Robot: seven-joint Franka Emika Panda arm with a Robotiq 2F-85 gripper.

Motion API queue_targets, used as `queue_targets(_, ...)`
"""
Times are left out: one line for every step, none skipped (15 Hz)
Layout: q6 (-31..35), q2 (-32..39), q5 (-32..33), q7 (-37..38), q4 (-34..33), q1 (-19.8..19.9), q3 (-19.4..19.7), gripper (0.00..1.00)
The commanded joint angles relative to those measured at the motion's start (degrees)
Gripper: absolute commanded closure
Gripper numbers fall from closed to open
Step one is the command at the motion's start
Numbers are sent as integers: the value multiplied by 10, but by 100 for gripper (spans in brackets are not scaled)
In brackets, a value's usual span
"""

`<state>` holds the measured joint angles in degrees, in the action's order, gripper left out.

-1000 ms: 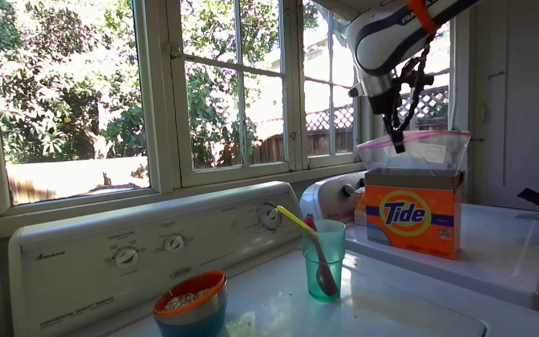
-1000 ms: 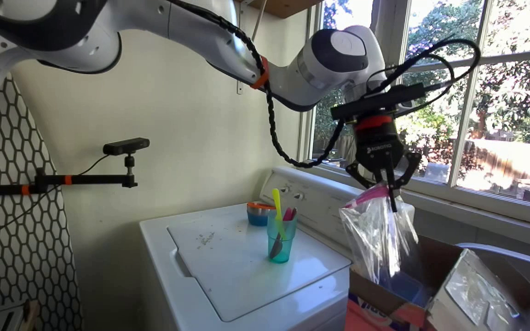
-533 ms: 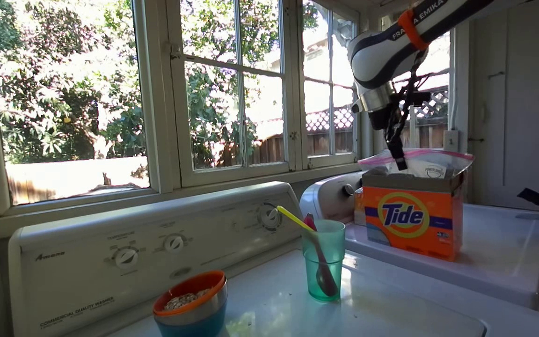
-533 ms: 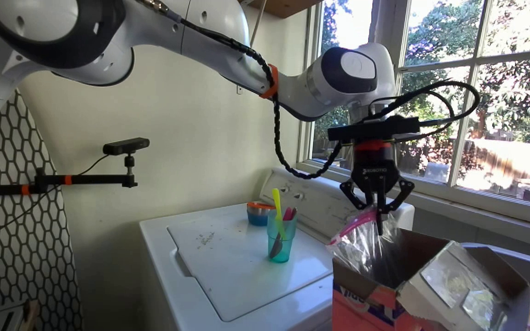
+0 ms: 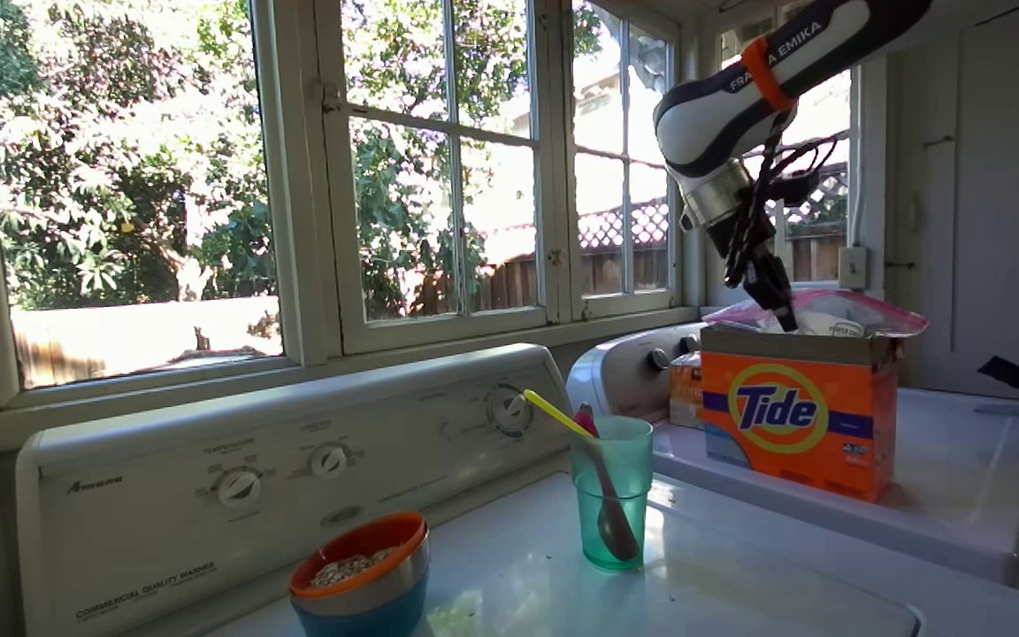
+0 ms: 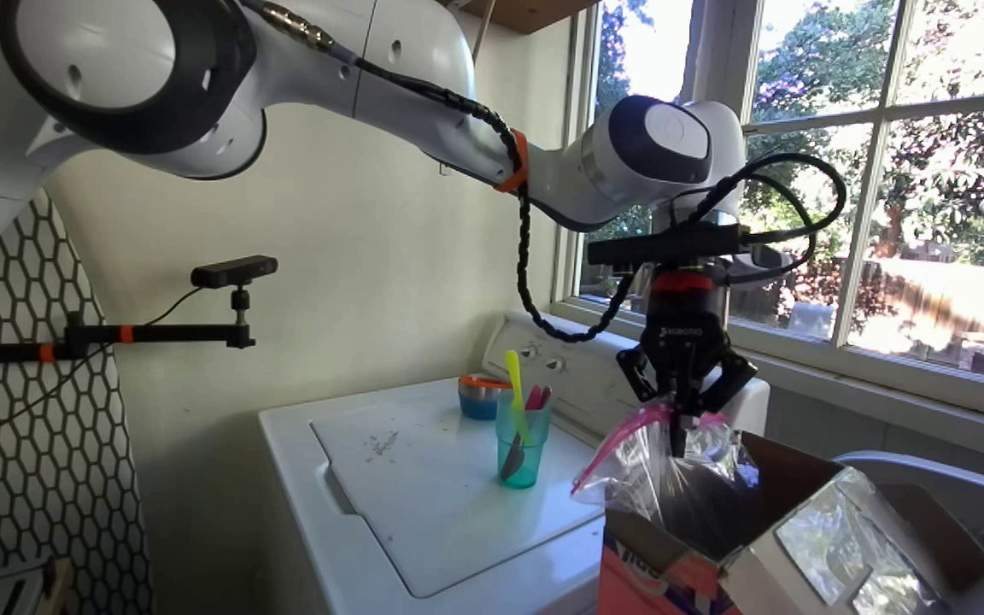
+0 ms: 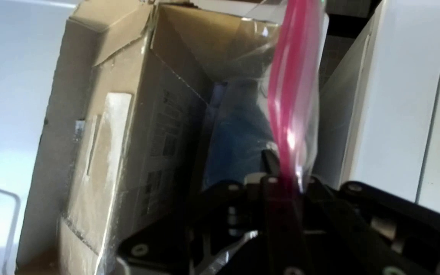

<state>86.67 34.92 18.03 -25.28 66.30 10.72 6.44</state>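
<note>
Inside the box (image 5: 797,425), a gap runs between the bag (image 7: 281,103) and the wall (image 7: 166,126) below the flap (image 7: 94,206); that flap obstructs sideways approach. Between box and cup (image 6: 530,453) there is room to pass, though handles (image 6: 513,369) jut up from the cup

The fingers (image 6: 677,437) hold a pink-rimmed clear bag (image 6: 647,485), its lower part inside an open cardboard box (image 6: 690,577).
</note>
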Motion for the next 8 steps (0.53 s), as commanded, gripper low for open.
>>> queue_targets(-82,36,-22,55,-60,3,4,99)
queue_targets(-95,41,-25,67,-70,5,4,99)
queue_targets(-98,44,-27,75,-79,8,3,99)
queue_targets(-91,45,-27,79,-86,10,3,99)
queue_targets(-74,42,-21,81,-90,11,4,99)
queue_targets(-63,41,-14,80,-94,11,5,99)
queue_targets(-38,33,4,71,-87,9,9,99)
queue_targets(-13,27,26,57,-83,6,12,99)
